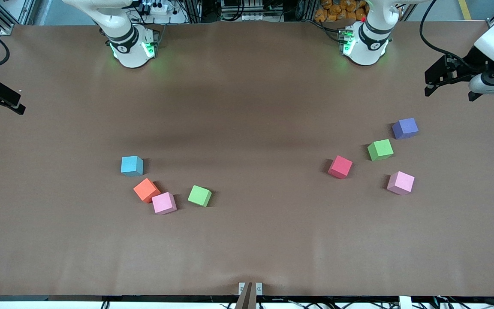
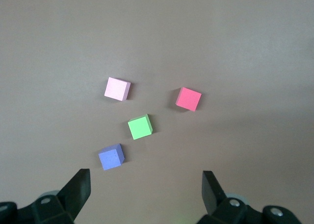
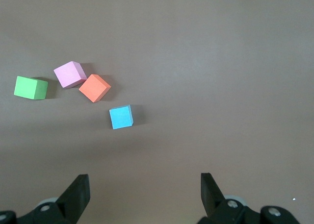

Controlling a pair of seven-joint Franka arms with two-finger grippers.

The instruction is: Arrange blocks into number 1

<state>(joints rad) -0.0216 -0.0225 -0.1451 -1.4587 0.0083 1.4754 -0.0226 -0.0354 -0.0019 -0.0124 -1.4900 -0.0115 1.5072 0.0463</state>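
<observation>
Two groups of blocks lie on the table. Toward the right arm's end are a light blue block [image 1: 132, 165], an orange block [image 1: 146, 190] touching a pink block [image 1: 164, 203], and a green block [image 1: 199, 195]. Toward the left arm's end are a purple block [image 1: 405, 128], a second green block [image 1: 380, 149], a red block [image 1: 340, 167] and a second pink block [image 1: 400, 183]. My left gripper [image 1: 428, 88] hangs open and empty above the table's end, near the purple block [image 2: 111, 157]. My right gripper [image 1: 17, 105] hangs open and empty above the other end, with the light blue block [image 3: 120, 117] closest to it.
The brown table [image 1: 247, 240] carries nothing but the blocks. The two arm bases [image 1: 132, 43] [image 1: 365, 40] stand along its edge farthest from the front camera. A small bracket [image 1: 250, 288] sits at the edge nearest to that camera.
</observation>
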